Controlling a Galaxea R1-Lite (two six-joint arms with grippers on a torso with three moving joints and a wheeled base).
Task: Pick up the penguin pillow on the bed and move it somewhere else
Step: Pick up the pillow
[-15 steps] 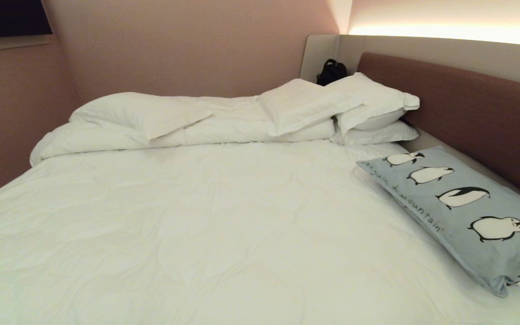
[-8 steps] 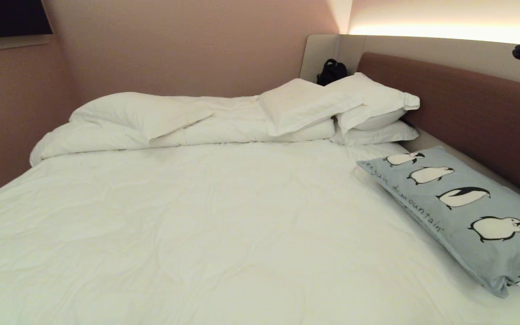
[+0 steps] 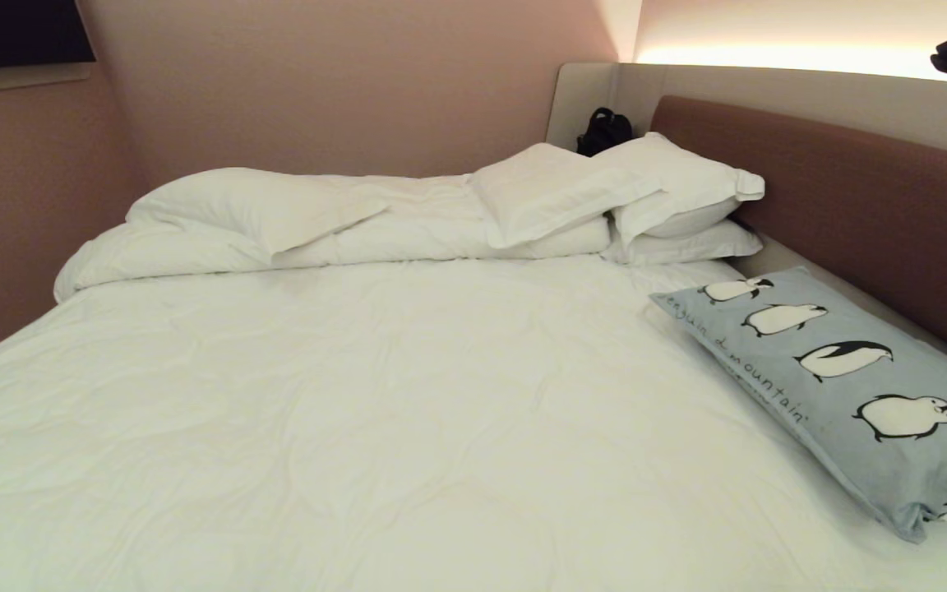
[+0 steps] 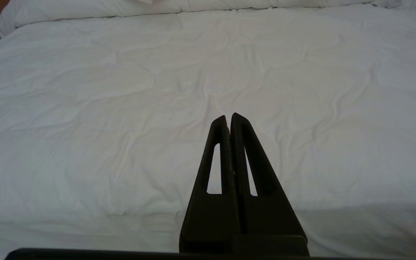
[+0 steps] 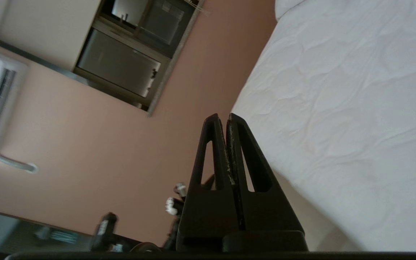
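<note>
while the penguin pillow (image 3: 831, 382) lies at the bed's (image 3: 375, 411) right edge by the headboard (image 3: 843, 205), both grippers, right gripper (image 5: 226, 117) and left gripper (image 4: 228, 117), are pressed together; approaching unopened would likely shove it.

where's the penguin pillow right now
In the head view the penguin pillow lies on the bed's right side, along the brown headboard, nearer than the stacked white pillows.
</note>
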